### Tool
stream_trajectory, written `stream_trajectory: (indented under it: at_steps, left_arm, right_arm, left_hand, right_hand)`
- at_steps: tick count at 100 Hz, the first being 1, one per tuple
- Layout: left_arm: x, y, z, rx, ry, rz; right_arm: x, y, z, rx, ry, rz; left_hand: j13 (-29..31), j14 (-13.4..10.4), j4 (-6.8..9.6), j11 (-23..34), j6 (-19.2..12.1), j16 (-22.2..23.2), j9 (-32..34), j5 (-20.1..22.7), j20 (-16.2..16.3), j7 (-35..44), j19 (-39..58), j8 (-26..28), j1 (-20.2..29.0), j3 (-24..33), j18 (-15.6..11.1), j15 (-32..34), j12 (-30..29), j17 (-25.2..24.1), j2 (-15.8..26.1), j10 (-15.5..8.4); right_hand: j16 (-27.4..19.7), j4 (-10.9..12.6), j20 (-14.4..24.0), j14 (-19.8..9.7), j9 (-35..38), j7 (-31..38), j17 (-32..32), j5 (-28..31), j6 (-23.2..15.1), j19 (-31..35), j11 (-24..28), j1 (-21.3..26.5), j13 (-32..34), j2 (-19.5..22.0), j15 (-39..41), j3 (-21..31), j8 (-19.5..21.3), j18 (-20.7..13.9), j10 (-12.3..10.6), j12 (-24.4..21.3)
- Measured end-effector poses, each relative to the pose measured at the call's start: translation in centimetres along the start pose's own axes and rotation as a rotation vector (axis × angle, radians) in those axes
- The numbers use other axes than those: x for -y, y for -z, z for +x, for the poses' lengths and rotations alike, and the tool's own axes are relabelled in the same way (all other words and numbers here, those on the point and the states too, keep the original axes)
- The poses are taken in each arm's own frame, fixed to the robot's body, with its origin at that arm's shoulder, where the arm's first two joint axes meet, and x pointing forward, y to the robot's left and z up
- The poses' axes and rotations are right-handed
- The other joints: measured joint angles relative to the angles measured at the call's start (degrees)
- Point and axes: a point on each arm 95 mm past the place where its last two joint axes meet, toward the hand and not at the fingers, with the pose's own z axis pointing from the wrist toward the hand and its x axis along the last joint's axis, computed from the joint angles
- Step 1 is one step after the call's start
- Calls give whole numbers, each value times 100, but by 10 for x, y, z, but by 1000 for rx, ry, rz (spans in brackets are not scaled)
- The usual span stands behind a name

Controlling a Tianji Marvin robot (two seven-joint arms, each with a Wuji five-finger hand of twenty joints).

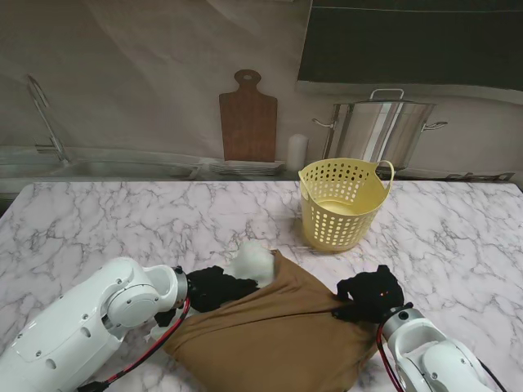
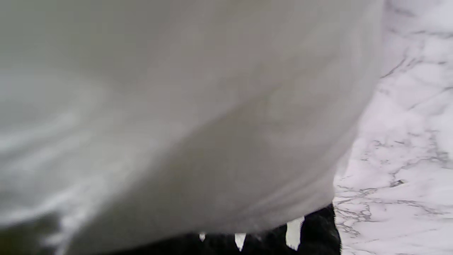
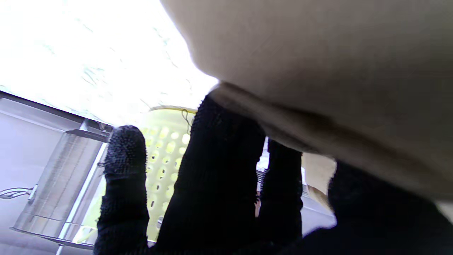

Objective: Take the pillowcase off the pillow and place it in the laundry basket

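The brown fabric pillowcase (image 1: 274, 335) lies near me, its white pillow (image 1: 250, 261) poking out. My left hand (image 1: 214, 287) grips the pillow, my right hand (image 1: 369, 298) pinches the case edge. Next I pull them apart, toward the yellow perforated plastic laundry basket (image 1: 341, 203).

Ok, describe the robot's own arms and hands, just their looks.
Both arms are glossy white, built of rounded shells with grey ring joints, the left arm bulkier in the stand's view than the right arm. Red and black cables run along each forearm. The left hand and right hand wear black knitted gloves; the right wrist view shows the fingers covered in a nubby weave.
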Motion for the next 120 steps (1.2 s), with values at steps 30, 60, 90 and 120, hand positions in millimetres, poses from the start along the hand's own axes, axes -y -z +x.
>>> stream_trajectory:
  at_steps: [30, 60, 90, 120]
  left_arm:
    - [-1, 2, -2, 18, 8, -8]
    - [-11, 11, -10, 46, 49, 85]
    - [-12, 29, -9, 22, 148, 205]
    - [-9, 30, -3, -15, 183, 250]
  right_arm:
    - [10, 7, -15, 70, -13, 38]
    - [5, 8, -4, -20, -97, -137]
    - [-15, -11, 3, -83, -152, -215]
    - [-35, -11, 7, -123, -219, -272]
  left_hand:
    - [-9, -50, 0, -2, -7, -10, -72, -52, 0, -53, 0, -57, -21, 0, 0, -1, 0, 0, 60, -25]
    - [60, -51, -38, 38, 17, -10, -46, -49, 11, 31, 0, -57, -22, -91, 16, 98, 8, 96, 60, 89]
    - [382, 321, -42, 291, 434, 64, 327, 110, 47, 463, 0, 29, 227, -102, 83, 537, 111, 111, 51, 671]
    - [525, 483, -43, 407, 458, 92, 472, 173, 51, 558, 0, 32, 367, -108, 147, 614, 171, 112, -53, 836]
  right_hand:
    - [583, -17, -14, 385, 298, -796, 0, -83, -606, 0, 504, -2, 524, 15, 1921, 197, -88, 0, 470, 145]
    - [556, 139, -15, 387, 263, -38, 1, -56, 72, 0, 214, 559, 524, -5, 1204, 951, -24, 0, 417, 10]
    - [178, 476, -90, 477, -993, 108, -320, -597, 320, -201, -977, 796, -343, 129, -918, 1007, -352, 0, 519, -838]
    - [-923, 1247, -159, 1312, -3117, -2645, -1299, -1561, 1446, -825, -2143, -768, -2249, 968, -2890, -293, 496, 36, 1427, -2297]
